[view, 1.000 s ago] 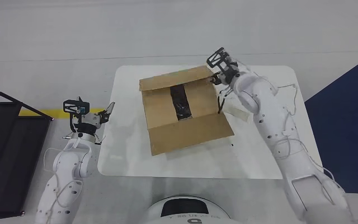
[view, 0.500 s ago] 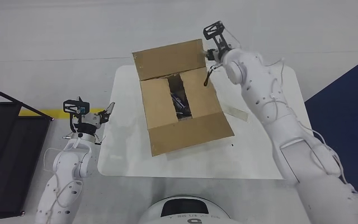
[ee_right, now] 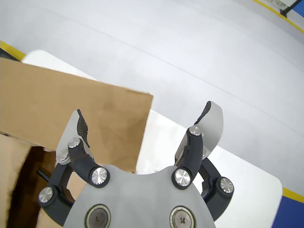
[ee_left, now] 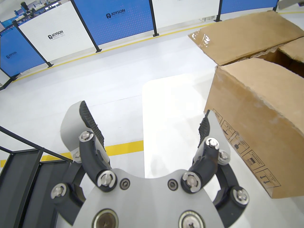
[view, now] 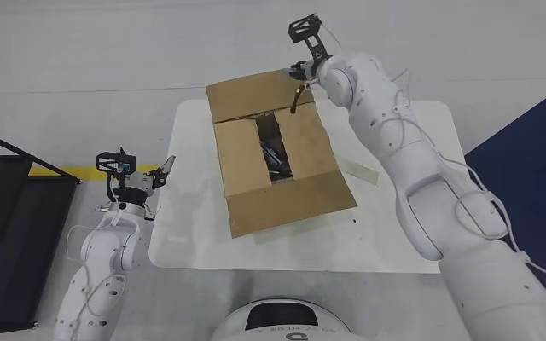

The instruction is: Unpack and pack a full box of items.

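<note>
The box [view: 273, 175] sits toward the far edge of the tabletop [view: 401, 247]. Its far flap [view: 247, 94] now stands swung back, where a second ago it lay nearly shut. My right claw [ee_right: 144, 115], spread wide and empty, has slid left to that flap's right corner, while my left claw [ee_left: 144, 117] stays open off the left edge.

A black rack [view: 26, 222] stands beside the white table [view: 196, 230], with blue-and-white barriers [ee_left: 114, 15] across the floor.

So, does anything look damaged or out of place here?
The brown cardboard box sits askew to the edges of the white table, a pale loose strip lies beside it, and one flap edge looks torn and ragged.
</note>
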You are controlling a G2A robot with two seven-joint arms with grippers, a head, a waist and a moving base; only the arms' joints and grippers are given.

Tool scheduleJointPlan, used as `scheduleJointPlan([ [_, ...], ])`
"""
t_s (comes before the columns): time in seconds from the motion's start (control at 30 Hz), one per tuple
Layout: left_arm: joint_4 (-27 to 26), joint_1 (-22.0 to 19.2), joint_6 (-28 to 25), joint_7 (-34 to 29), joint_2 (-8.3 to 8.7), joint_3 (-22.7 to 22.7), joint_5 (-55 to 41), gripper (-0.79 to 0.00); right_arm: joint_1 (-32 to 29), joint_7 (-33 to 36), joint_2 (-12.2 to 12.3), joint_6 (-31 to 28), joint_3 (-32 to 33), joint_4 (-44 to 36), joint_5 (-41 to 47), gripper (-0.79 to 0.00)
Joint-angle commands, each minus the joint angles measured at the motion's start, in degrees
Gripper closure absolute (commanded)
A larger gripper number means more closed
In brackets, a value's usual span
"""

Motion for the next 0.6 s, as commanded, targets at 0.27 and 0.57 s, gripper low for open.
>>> scheduleJointPlan([
  [0.27, 0.0, 0.0, 0.0, 0.0, 0.0, 0.0, 0.0, -0.785, -5.6, -6.9, 1.1, -9.5, 4.8, -6.0, 8.3, -0.785],
  [0.57, 0.0, 0.0, 0.0, 0.0, 0.0, 0.0, 0.0, -0.785, -5.9, -6.9, 1.1, -9.8, 4.8, -6.3, 8.5, -0.785],
])
